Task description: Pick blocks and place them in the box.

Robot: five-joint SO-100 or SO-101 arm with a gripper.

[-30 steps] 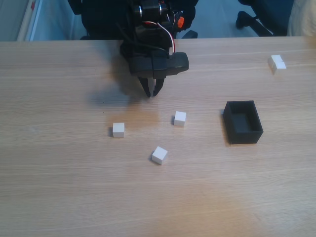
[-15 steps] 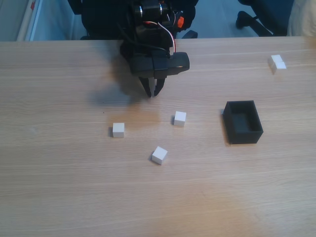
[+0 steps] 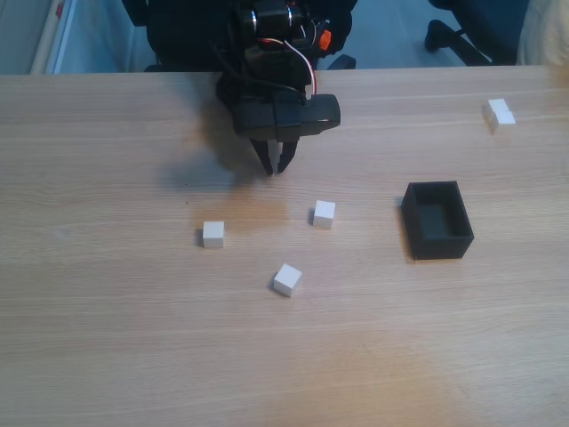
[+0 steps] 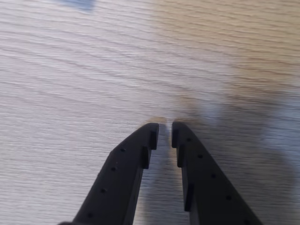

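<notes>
We are seeing three blocks (image 3: 287, 279) lying mid-table, the box (image 3: 436, 220) sitting toward the right edge, and our end effector (image 3: 275, 166) resting on the table nearly clenched, empty, near the far edge, risking knocking a block aside unless widening.

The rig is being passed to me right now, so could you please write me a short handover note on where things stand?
End effector: resting on the wooden table near the back, almost shut with a thin gap, holding nothing; the wrist view shows bare wood between the tips.
Small black open-topped box: on the right in the fixed view, looks empty.
Small white cubes: four, all on the table: one nearest the end effector, one to its left, one nearer the front, one far right at the back.
Done: nothing boxed.
Left: all four.
</notes>
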